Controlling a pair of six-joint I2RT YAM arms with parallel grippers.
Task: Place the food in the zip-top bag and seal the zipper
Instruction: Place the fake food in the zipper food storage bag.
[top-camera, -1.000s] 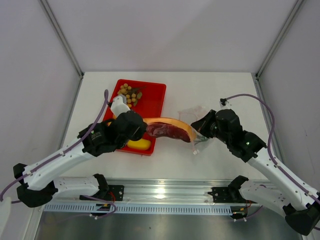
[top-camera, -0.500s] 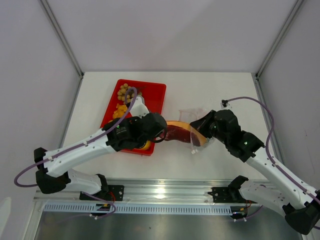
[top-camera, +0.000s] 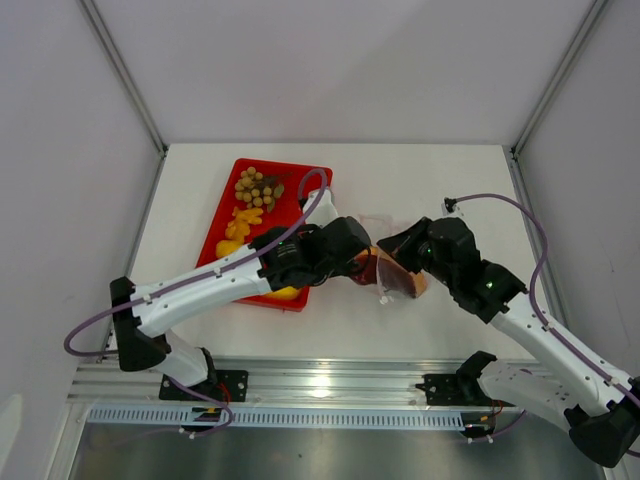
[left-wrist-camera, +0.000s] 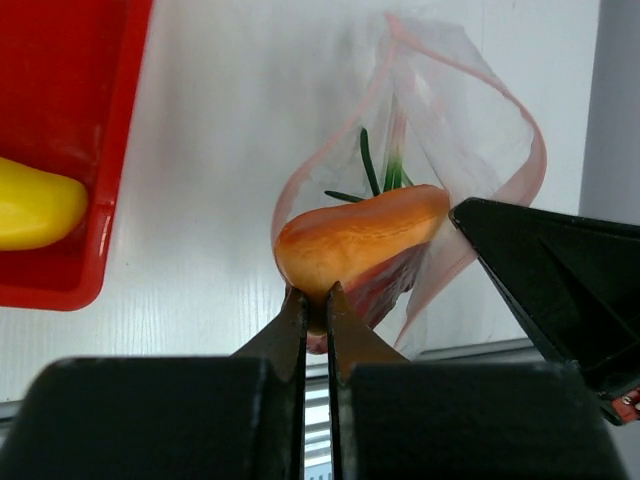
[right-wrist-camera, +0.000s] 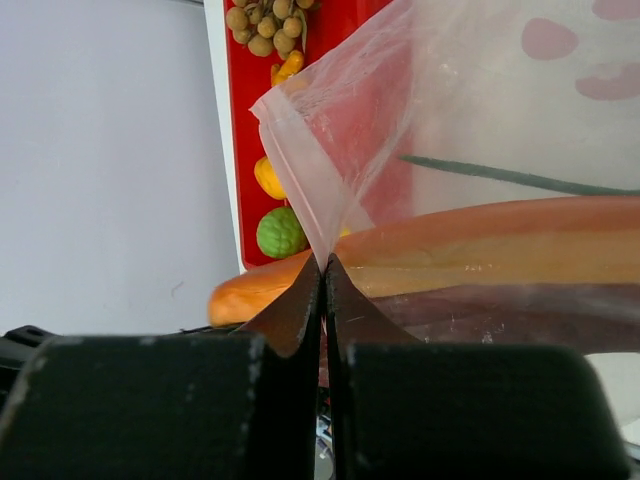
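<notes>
My left gripper (left-wrist-camera: 316, 297) is shut on the near end of the reddish meat slice (left-wrist-camera: 365, 237), whose orange rind faces up; its far end pokes into the open mouth of the clear zip-top bag (left-wrist-camera: 455, 110). A green onion (left-wrist-camera: 372, 172) lies inside the bag. My right gripper (right-wrist-camera: 324, 262) is shut on the bag's edge by the pinkish zipper (left-wrist-camera: 530, 170) and holds the mouth open. From above the meat slice (top-camera: 395, 277) sits between both grippers. The yellow mango (left-wrist-camera: 30, 210), green lime (right-wrist-camera: 281, 233), orange bits (top-camera: 246, 216) and grape cluster (top-camera: 253, 187) lie in the tray.
The red tray (top-camera: 309, 182) stands at the left middle of the white table, partly under my left arm. A metal rail (top-camera: 320, 385) runs along the near table edge. Grey walls close in the left, back and right.
My left gripper has carried the meat slice to the right, from beside the tray into the bag's mouth. My right gripper has kept its hold on the bag.
</notes>
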